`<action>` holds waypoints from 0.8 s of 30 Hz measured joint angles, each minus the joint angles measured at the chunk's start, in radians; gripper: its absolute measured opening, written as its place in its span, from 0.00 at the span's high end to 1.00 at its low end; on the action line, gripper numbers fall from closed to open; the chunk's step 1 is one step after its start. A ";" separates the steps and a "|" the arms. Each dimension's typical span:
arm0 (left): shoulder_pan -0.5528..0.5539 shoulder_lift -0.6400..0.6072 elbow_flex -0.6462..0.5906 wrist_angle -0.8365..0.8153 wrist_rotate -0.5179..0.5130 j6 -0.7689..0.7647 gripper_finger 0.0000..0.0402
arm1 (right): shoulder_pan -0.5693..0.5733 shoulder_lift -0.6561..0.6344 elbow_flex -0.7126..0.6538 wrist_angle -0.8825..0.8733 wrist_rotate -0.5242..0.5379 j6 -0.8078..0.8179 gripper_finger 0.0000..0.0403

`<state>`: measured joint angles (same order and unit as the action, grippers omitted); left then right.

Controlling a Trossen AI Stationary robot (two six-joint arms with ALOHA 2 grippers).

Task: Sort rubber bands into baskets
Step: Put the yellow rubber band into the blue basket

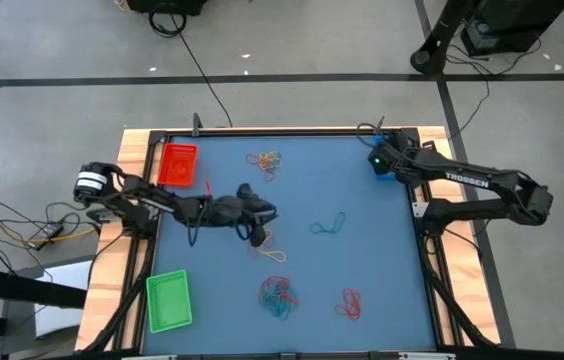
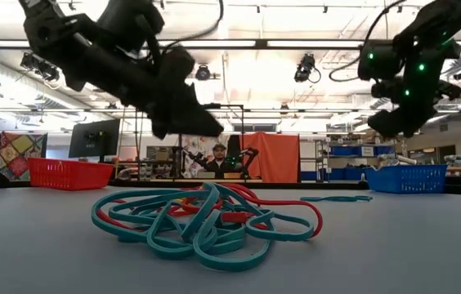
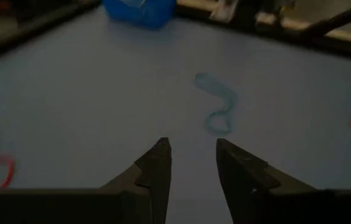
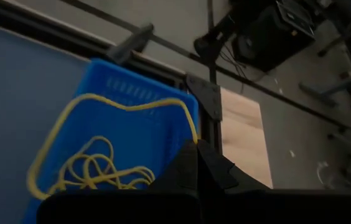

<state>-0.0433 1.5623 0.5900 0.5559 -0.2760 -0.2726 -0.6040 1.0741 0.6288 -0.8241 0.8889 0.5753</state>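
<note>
Mat (image 1: 362, 270) plain blue. Baskets: red (image 1: 177, 165), green (image 1: 168, 300), blue (image 4: 132, 124) holding yellow bands (image 4: 94, 165). Teal-and-red tangle (image 2: 206, 220); lone teal loop (image 3: 219, 109); red cluster (image 1: 349, 303). Arms dark.

The high view looks straight down from well above the tabletop (image 1: 362, 260), taking in its whole blue surface, both arms and the surrounding floor.

The low view sits at tabletop height, facing level across the surface into the room; a teal and red rubber band pile (image 2: 206, 220) lies very close to its lens. The same pile (image 1: 278, 296) appears in the high view.

The left wrist view looks forward and down between its own jaws, near the surface, toward the blue basket (image 3: 139, 10).

The right wrist view looks steeply down from close above the blue basket (image 4: 132, 143), with floor beyond. The low view also shows this basket (image 2: 408, 177).
</note>
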 joint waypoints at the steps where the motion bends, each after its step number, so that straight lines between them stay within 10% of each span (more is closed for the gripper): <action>1: 0.007 0.000 0.000 -0.021 0.000 -0.013 0.68 | -0.010 0.012 -0.008 0.006 -0.001 0.013 0.99; 24: 0.087 -0.163 -0.101 -0.179 0.074 -0.073 0.68 | -0.032 0.028 -0.035 0.164 -0.045 -0.067 0.47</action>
<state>0.0441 1.3998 0.4885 0.3771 -0.2020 -0.3454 -0.6364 1.1020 0.5941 -0.6601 0.8437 0.5085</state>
